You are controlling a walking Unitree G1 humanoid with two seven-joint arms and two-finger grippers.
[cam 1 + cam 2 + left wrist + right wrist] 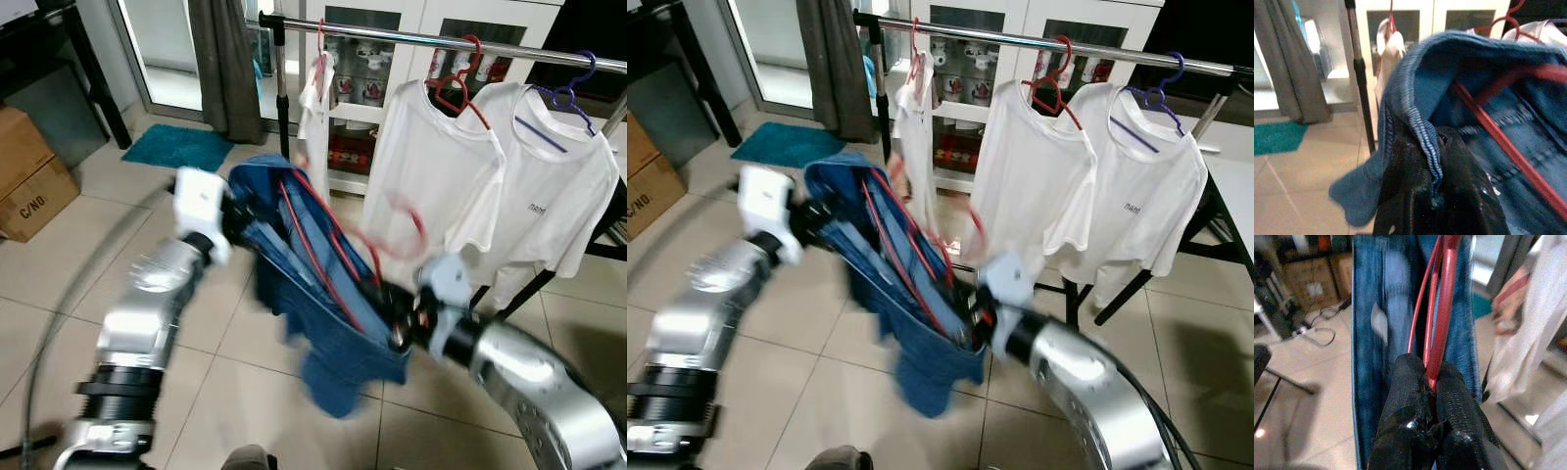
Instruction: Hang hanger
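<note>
Two hands (238, 227) (1431, 377) — one red hanger (323, 264)

A lived-in home — a tiled room used for drying laundry. A metal clothes rail (441, 39) carries white T-shirts (431, 166) on coloured hangers. Behind the rail stands a white glass-door cabinet (372, 59) of crockery; left of it hang a grey curtain (223, 59), a teal mat (176, 147) and cardboard boxes (29, 176).

Blue denim garment (323, 294) on a glossy red plastic hanger (1442, 308); shiny metal rail (441, 39).
</note>
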